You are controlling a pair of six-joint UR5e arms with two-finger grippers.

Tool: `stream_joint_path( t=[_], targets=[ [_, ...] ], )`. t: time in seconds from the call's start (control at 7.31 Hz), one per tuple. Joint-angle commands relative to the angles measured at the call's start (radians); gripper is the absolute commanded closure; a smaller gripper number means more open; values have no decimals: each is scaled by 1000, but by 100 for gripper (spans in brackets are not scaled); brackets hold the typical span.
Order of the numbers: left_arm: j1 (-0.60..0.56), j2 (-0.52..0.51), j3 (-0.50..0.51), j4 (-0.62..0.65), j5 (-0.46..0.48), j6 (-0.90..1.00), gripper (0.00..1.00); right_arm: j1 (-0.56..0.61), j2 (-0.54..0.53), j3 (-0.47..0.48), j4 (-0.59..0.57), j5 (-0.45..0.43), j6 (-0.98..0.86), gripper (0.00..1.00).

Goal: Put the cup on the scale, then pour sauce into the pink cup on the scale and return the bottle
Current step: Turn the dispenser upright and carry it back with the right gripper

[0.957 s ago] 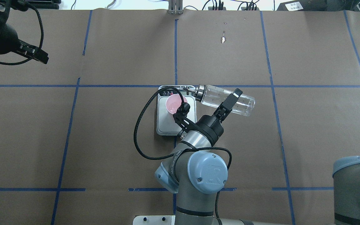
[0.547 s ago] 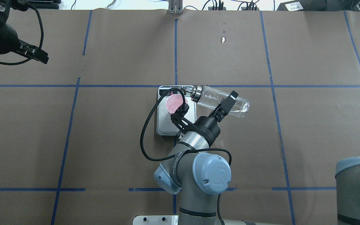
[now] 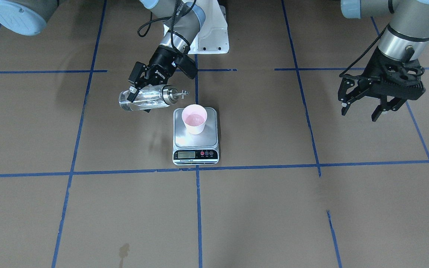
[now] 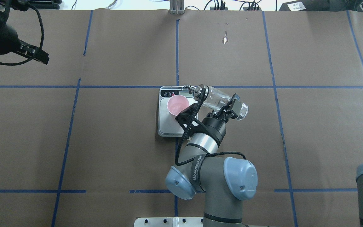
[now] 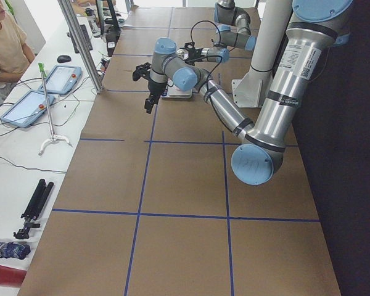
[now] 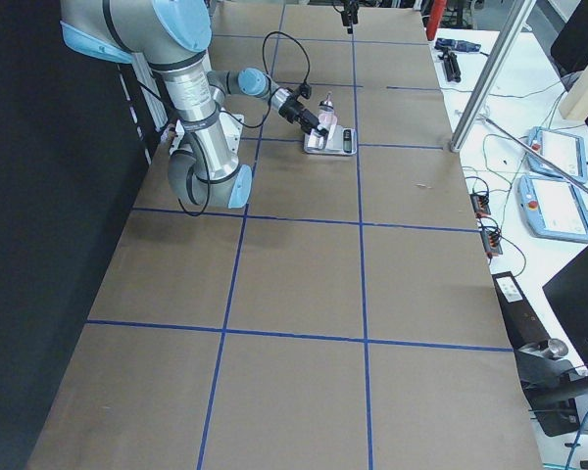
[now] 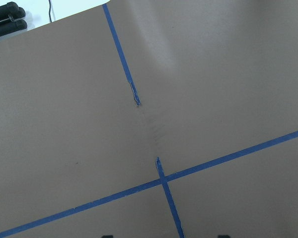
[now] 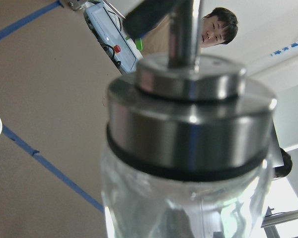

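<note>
The bottle (image 3: 155, 98) is clamped in the right tool (image 3: 139, 97) and tilted almost level. Its spout is pointed toward the cup (image 3: 194, 118), which is set upright on the scale (image 3: 196, 139). The left tool (image 3: 359, 111) is spread open and empty, well apart above the desk (image 3: 274, 208).

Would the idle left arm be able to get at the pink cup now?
Probably yes. The left gripper hangs open, with bare table between it and the cup on the scale. The right gripper holds the bottle on the cup's far side, out of that path.
</note>
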Motion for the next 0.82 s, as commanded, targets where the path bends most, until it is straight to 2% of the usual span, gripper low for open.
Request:
stream_joint_path(
  t=[0.0, 0.68],
  targets=[
    [0, -5, -1, 1, 0, -2, 24, 13, -66, 81, 129, 2, 47, 100],
    [-6, -9, -19, 4, 3, -2, 24, 39, -357, 140, 695, 15, 86, 100]
  ],
)
